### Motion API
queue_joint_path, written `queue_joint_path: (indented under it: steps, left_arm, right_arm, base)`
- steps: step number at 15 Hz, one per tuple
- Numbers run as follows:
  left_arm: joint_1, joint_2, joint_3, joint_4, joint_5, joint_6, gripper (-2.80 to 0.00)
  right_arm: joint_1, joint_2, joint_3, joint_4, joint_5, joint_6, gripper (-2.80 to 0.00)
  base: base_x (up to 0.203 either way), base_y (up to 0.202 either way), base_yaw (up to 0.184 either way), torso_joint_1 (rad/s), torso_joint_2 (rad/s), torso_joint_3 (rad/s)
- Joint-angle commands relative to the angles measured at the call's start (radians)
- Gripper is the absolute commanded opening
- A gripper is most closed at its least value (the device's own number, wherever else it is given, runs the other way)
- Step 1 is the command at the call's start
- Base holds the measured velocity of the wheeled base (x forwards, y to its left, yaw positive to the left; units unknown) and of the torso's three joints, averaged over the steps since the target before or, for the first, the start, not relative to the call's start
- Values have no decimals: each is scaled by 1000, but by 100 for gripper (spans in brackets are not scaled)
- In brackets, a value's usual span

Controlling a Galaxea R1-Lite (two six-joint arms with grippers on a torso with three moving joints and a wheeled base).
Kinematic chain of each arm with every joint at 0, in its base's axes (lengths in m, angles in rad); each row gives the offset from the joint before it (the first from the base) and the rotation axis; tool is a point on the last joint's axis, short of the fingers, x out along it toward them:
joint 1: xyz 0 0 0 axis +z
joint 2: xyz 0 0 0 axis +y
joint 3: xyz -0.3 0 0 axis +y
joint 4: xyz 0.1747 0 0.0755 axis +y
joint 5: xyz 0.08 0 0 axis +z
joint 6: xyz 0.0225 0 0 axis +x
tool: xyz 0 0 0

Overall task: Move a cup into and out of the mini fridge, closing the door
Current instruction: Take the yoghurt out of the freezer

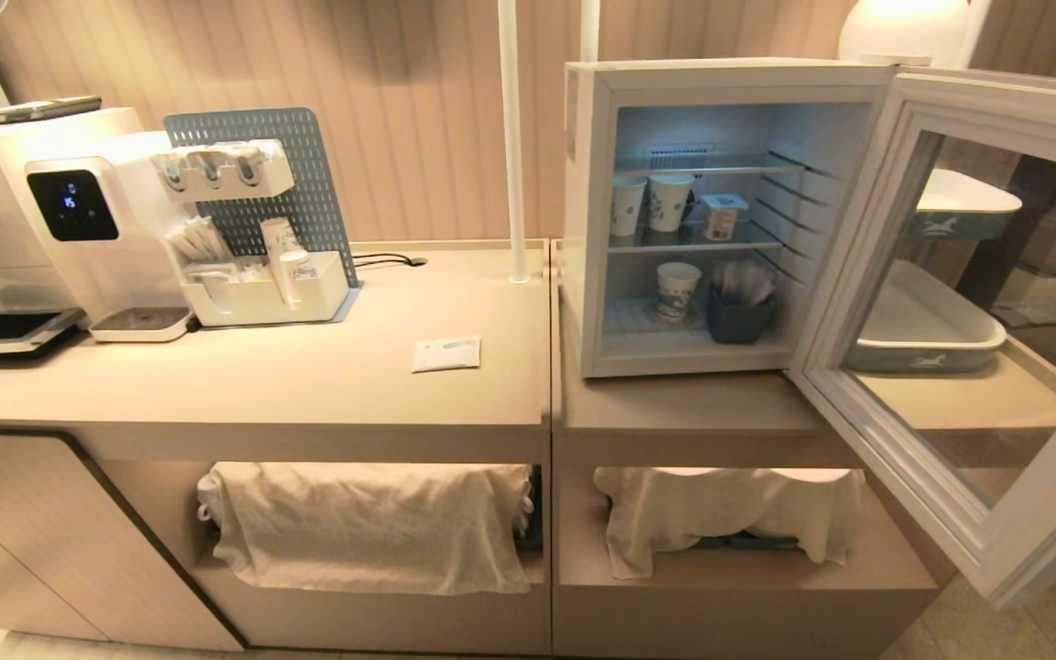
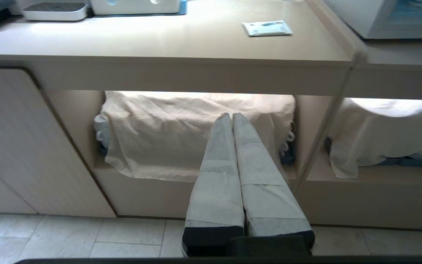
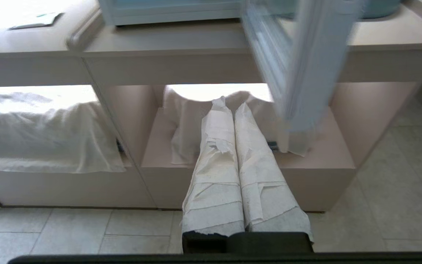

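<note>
The white mini fridge stands on the right counter with its glass door swung wide open to the right. Inside, two white printed cups and a small tub sit on the middle glass shelf. One more cup stands on the lower shelf beside a dark holder. Neither arm shows in the head view. My left gripper hangs shut and empty below the counter, before the cloth-covered shelf. My right gripper is likewise shut and empty, low under the open door.
A white water dispenser and a pegboard caddy stand on the left counter. A flat packet lies mid-counter. A white pole rises beside the fridge. Trays sit behind the door. Cloths drape the lower shelves.
</note>
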Motion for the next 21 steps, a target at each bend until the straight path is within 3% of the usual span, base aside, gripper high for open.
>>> queue_joint_path:
  steps: [1,5,10,21]
  left_arm:
    - [-1,2,2,0,0,0,-280]
    - [-1,2,2,0,0,0,-280]
    - [-1,2,2,-2,-1,9,-280]
    - [1,2,2,-2,-1,3,-280]
  right_arm:
    - [0,2,0,0,0,0,-280]
    - [0,2,0,0,0,0,-280]
    - [0,2,0,0,0,0,-280]
    - [0,2,0,0,-2,-2,-280]
  base:
    - [0,195,-1,1,3,6]
    - [0,154,-1,2,3,1]
    - [0,0,0,0,0,0]
    - [177,0,0,3,5,2]
